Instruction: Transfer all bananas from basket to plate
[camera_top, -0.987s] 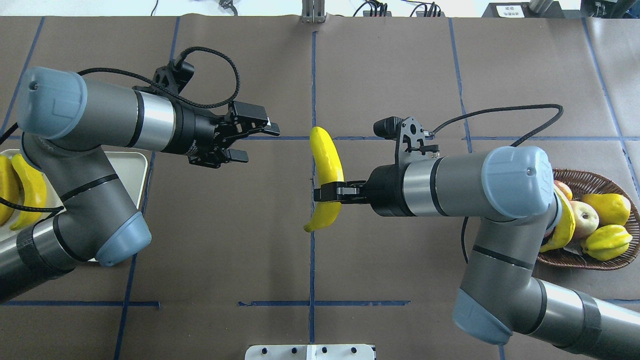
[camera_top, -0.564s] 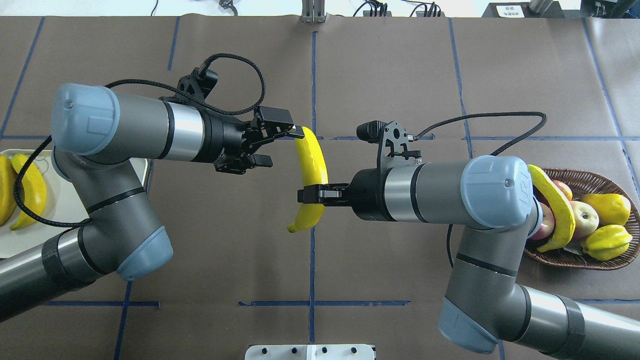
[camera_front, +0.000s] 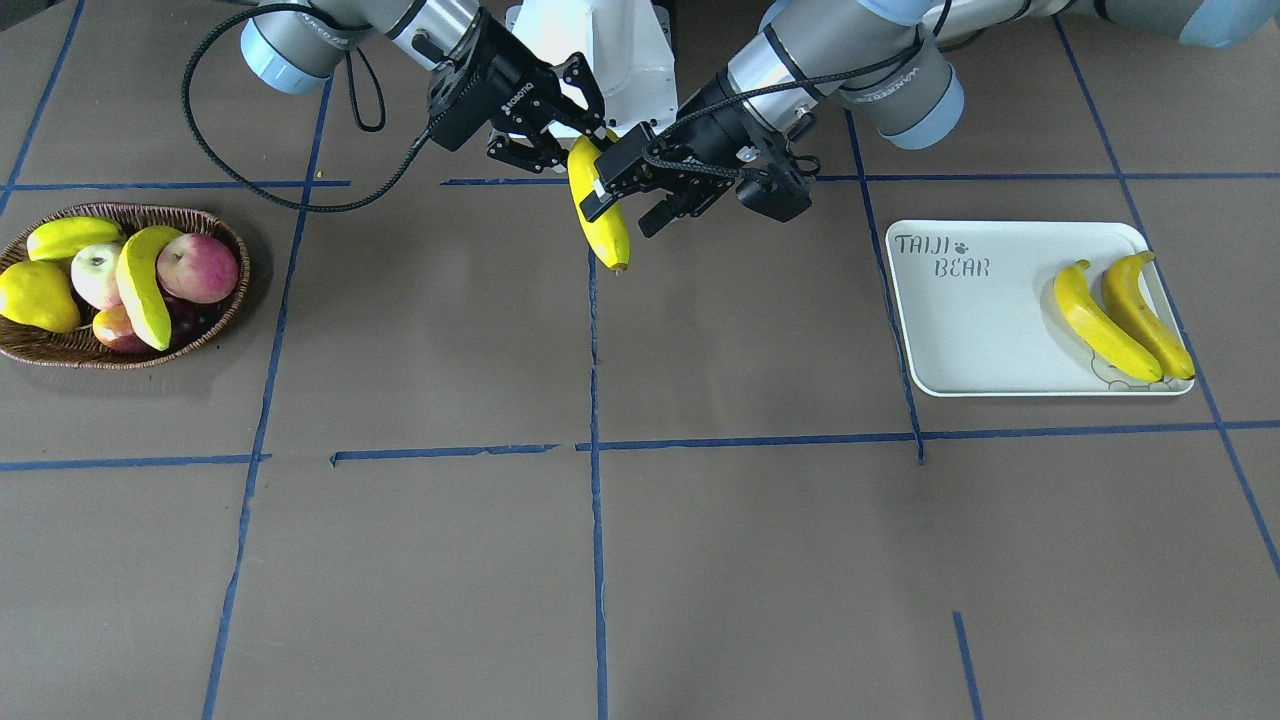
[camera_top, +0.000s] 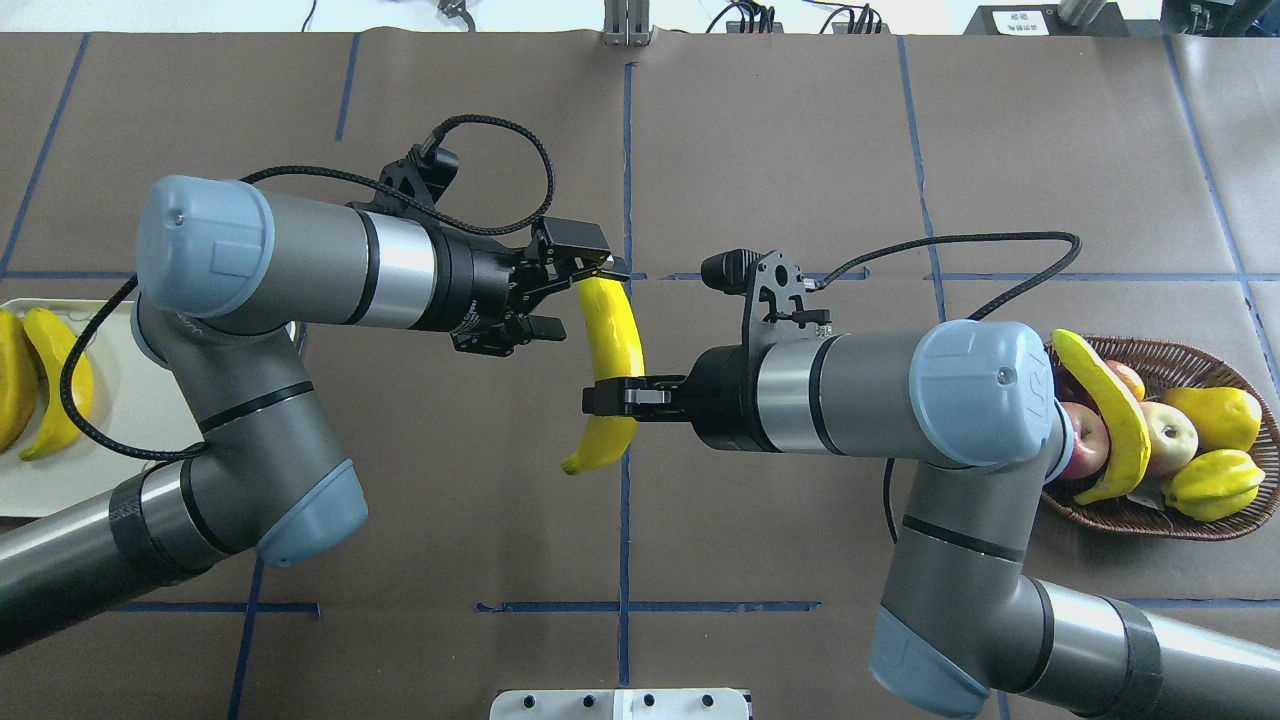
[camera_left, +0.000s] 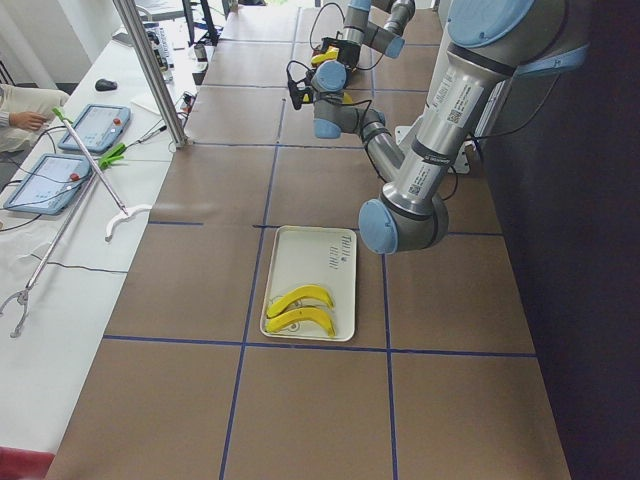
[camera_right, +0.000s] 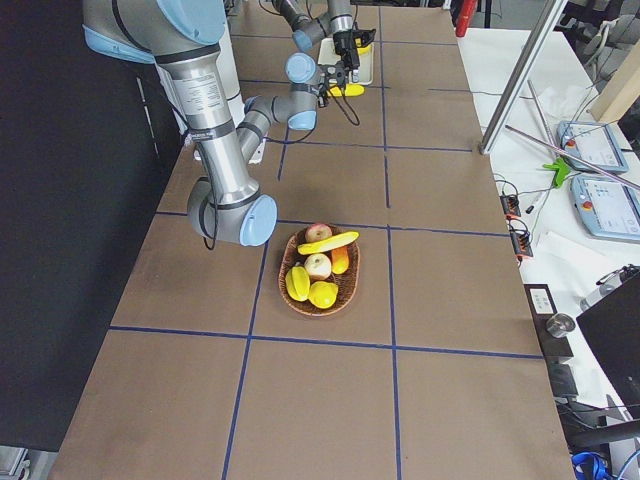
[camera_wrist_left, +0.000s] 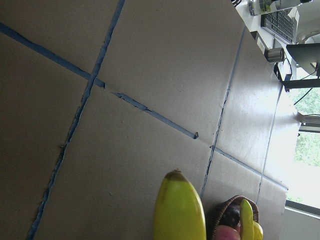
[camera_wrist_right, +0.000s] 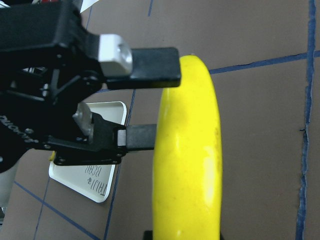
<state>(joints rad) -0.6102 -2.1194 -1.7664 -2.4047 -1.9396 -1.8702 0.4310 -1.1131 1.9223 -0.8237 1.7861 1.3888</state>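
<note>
My right gripper (camera_top: 603, 397) is shut on a yellow banana (camera_top: 612, 350), holding it above the table's middle. In the front view the same banana (camera_front: 600, 225) hangs between both grippers. My left gripper (camera_top: 583, 298) is open, its fingers (camera_wrist_right: 150, 67) set on either side of the banana's (camera_wrist_right: 187, 165) far end. Another banana (camera_top: 1110, 400) lies across the fruit in the wicker basket (camera_top: 1190, 522) at the right. Two bananas (camera_front: 1100, 320) (camera_front: 1150, 310) rest on the off-white plate (camera_front: 970, 330).
Apples (camera_front: 198, 268) and stubby yellow fruits (camera_top: 1212, 485) fill the basket (camera_front: 60, 355). Blue tape lines cross the brown table. The robot's white base (camera_top: 620, 703) sits at the near edge. Tablets and tools lie on a side bench (camera_left: 60, 170).
Both arms have closed in on the centre: the left gripper moved right until its open fingers straddle the banana's end, and the right gripper carried the banana slightly left.
</note>
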